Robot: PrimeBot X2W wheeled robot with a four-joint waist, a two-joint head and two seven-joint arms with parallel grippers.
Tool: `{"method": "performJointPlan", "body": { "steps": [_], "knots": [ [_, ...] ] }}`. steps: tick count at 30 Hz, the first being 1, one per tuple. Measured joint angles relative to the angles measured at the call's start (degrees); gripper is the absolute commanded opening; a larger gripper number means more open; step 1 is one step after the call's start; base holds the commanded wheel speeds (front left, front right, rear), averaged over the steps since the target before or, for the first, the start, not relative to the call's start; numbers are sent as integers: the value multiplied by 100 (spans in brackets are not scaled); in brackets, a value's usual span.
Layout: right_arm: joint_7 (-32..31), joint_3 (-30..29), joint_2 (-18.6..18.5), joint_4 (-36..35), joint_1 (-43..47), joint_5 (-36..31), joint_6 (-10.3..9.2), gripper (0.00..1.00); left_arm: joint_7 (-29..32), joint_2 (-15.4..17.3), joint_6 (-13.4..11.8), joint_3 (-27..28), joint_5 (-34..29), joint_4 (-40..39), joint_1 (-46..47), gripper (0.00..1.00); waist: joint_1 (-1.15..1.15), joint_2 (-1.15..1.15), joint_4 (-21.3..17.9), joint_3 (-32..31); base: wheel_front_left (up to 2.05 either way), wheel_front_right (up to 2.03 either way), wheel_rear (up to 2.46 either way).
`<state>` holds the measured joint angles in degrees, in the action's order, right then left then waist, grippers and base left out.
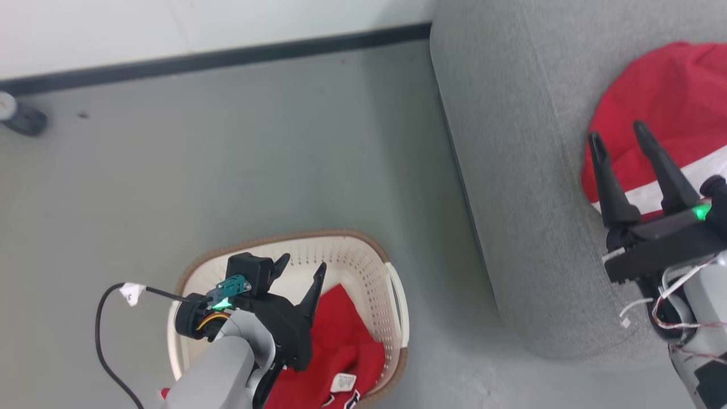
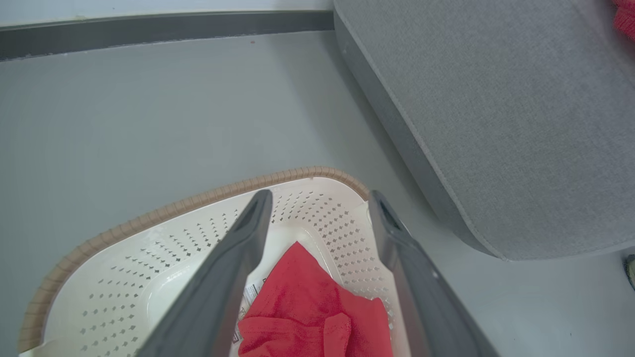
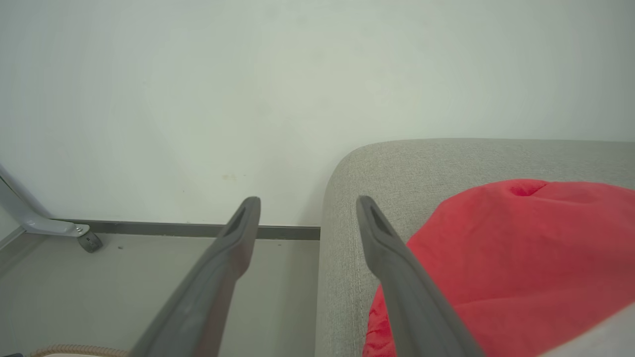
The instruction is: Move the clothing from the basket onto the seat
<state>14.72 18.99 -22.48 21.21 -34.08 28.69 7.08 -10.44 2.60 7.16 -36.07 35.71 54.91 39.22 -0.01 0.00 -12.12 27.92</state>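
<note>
Head view has the left gripper (image 1: 304,264) over the basket (image 1: 295,236), fingers spread and empty, above red clothing (image 1: 341,335) bunched in its right side. The right gripper (image 1: 617,132), also spread and empty, hovers by a red heap (image 1: 664,96) on the seat (image 1: 511,170). A shallow pinch could drag the light basket or spill cloth onto the floor (image 1: 255,159). Count: one basket, one seat, two grippers, two red heaps; garments per heap unclear.
</note>
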Motion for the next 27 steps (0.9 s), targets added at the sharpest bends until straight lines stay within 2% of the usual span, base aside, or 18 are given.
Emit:
{"method": "performJointPlan", "body": {
  "steps": [11,21,27],
  "knots": [
    [-1,90,-18,188,565,112,0,100,-338,189,0,103,259,-381,-391,100,0,0,232,-864,0,0,0],
    [-1,47,-46,207,1238,172,0,100,-386,456,-12,678,355,-730,-726,100,0,0,456,-1631,0,0,0],
    [-1,-59,-40,164,1578,232,0,100,-385,504,-221,1056,376,-1144,-1160,100,0,0,577,-1983,0,0,0]
  ]
}}
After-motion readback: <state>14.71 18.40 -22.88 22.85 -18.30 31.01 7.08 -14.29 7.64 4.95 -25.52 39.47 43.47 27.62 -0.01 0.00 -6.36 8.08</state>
